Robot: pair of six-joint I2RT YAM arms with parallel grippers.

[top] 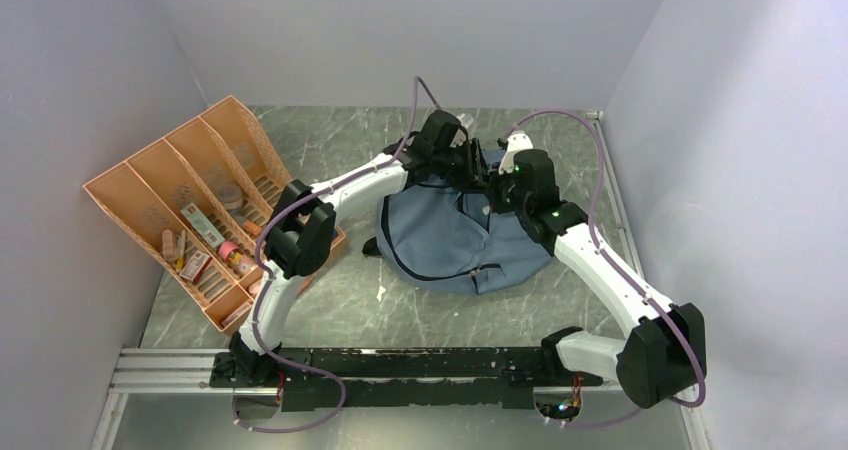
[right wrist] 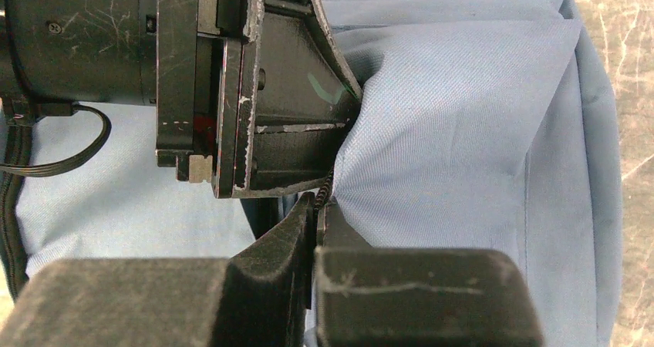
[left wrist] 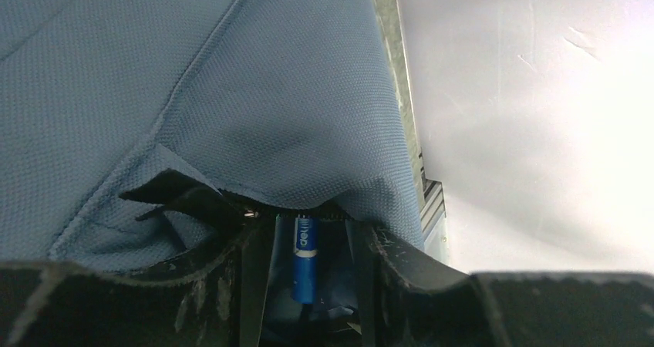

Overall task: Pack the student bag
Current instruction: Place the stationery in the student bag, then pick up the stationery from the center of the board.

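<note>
Top view: student bag (top: 450,240) lies on the table (top: 340,140), right of the orange tray (top: 170,200). Left fingers (top: 478,167) and right fingers (top: 497,183) meet at the bag's far edge.
Left wrist: we see the left fingers spread at the bag's opening, with a blue pen (left wrist: 303,258) between them, touching neither.
Right wrist: right fingers pressed together, pinching the bag's zipper edge.

Top view looks down from behind; wrist views, close behind left end effector (left wrist: 308,274) and right end effector (right wrist: 316,207), share the student bag (top: 450,240).
</note>
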